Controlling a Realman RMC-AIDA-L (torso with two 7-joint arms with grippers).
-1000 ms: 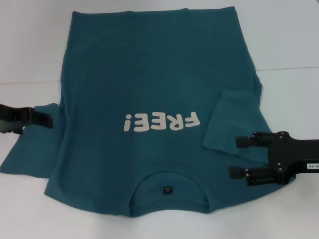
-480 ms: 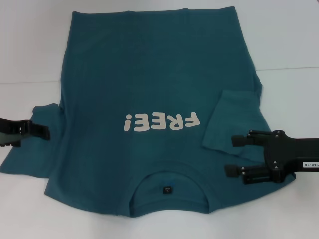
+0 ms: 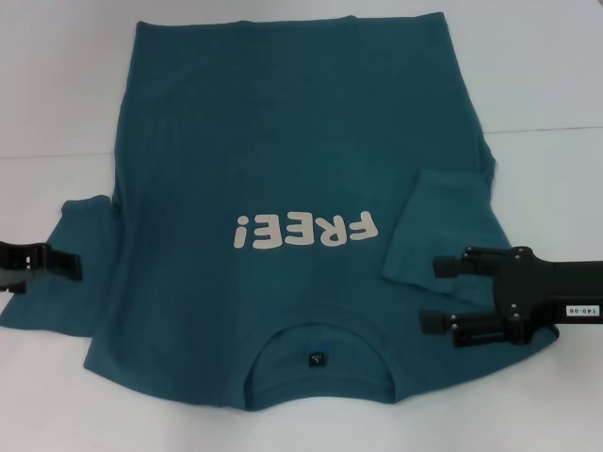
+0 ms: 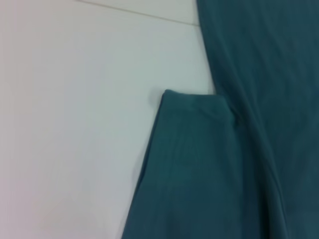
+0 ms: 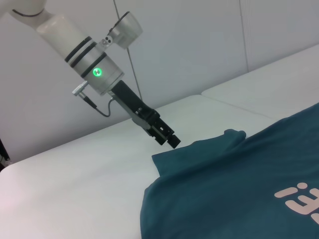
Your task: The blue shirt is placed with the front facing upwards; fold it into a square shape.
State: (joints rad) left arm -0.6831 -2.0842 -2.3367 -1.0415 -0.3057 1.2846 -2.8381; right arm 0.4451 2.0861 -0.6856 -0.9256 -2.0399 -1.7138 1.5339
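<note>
The blue shirt [image 3: 283, 141] lies flat on the table with its collar and dark neck tag [image 3: 317, 358] nearest me, and the white "FREE!" lettering [image 3: 306, 229] faces up. Its right sleeve [image 3: 435, 226] is folded in over the body. The left sleeve [image 3: 66, 278] lies spread out to the side, and the left wrist view looks down on this sleeve [image 4: 194, 164]. My right gripper [image 3: 430, 294] is open well above the right shoulder, holding nothing. My left gripper [image 3: 42, 262] is at the outer edge of the left sleeve; from the right wrist view, the left gripper [image 5: 169, 139] hangs just above the cloth.
The white table [image 3: 546, 75] extends on both sides of the shirt and has a seam line [image 3: 556, 127] running across it. The left arm [image 5: 94, 59], with a green light on it, reaches down from the far side in the right wrist view.
My left gripper has drawn back toward me and outward along the left sleeve. My right gripper has shifted slightly inward over the right shoulder. The shirt has not moved.
</note>
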